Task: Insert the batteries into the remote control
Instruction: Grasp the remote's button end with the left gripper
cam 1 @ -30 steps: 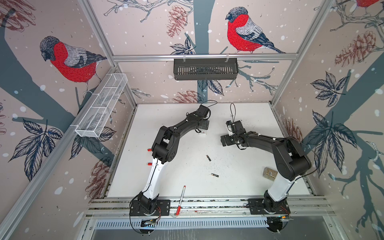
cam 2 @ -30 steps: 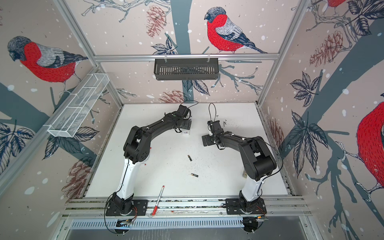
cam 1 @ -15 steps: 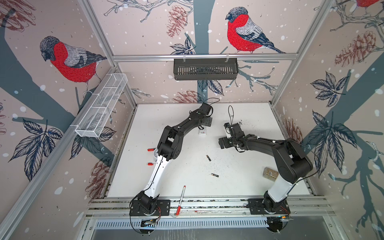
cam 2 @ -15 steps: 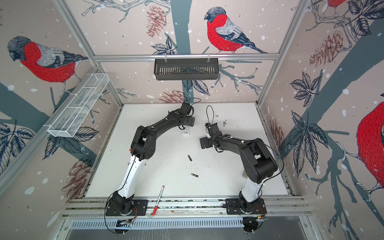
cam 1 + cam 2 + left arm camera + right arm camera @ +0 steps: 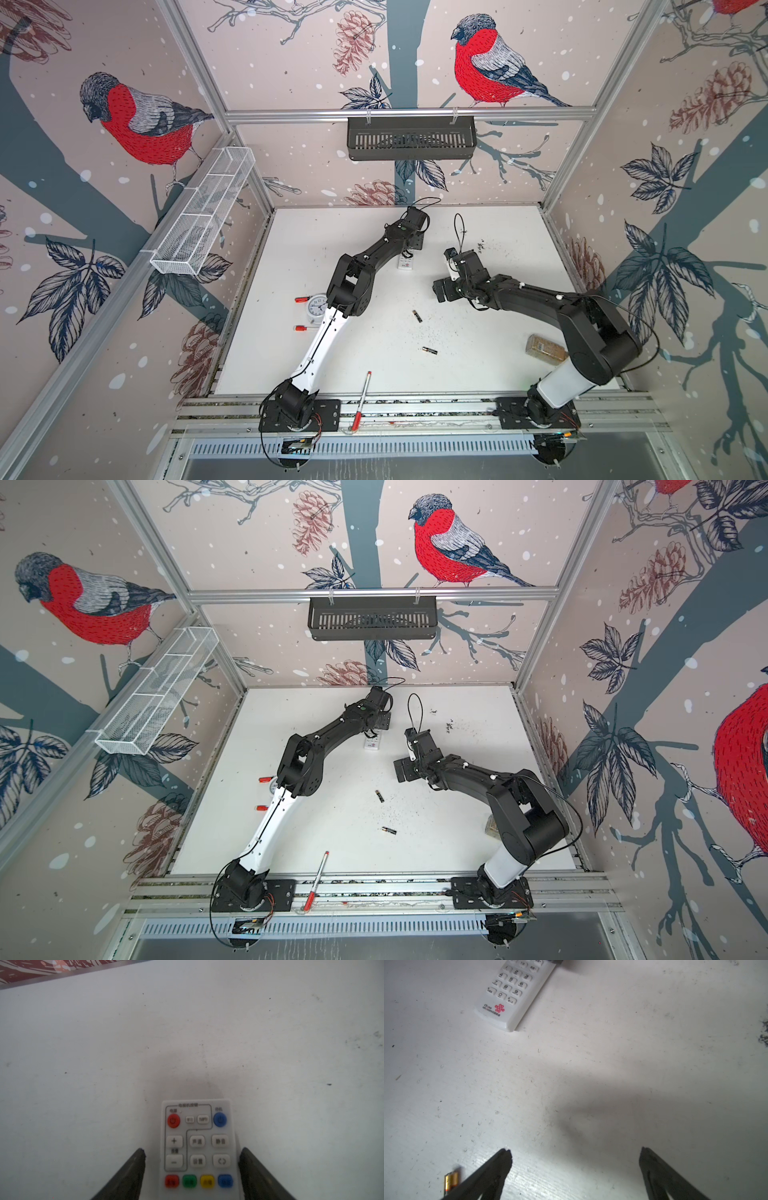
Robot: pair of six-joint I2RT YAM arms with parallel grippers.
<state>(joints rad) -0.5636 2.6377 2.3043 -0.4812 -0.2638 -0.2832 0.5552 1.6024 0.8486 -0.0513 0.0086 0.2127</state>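
Left gripper (image 5: 193, 1149) astride the remote (image 5: 199, 1126) — jaws part open, one on either side of its width, a strip of table (image 5: 83, 1064) showing along one side, nothing clamped yet. The remote lies buttons-up, its long axis running straight out between the jaws. Right gripper (image 5: 575, 1149) — wide open, empty. Batteries (image 5: 417, 316) lie loose, well apart from the remote and nearer the right arm.
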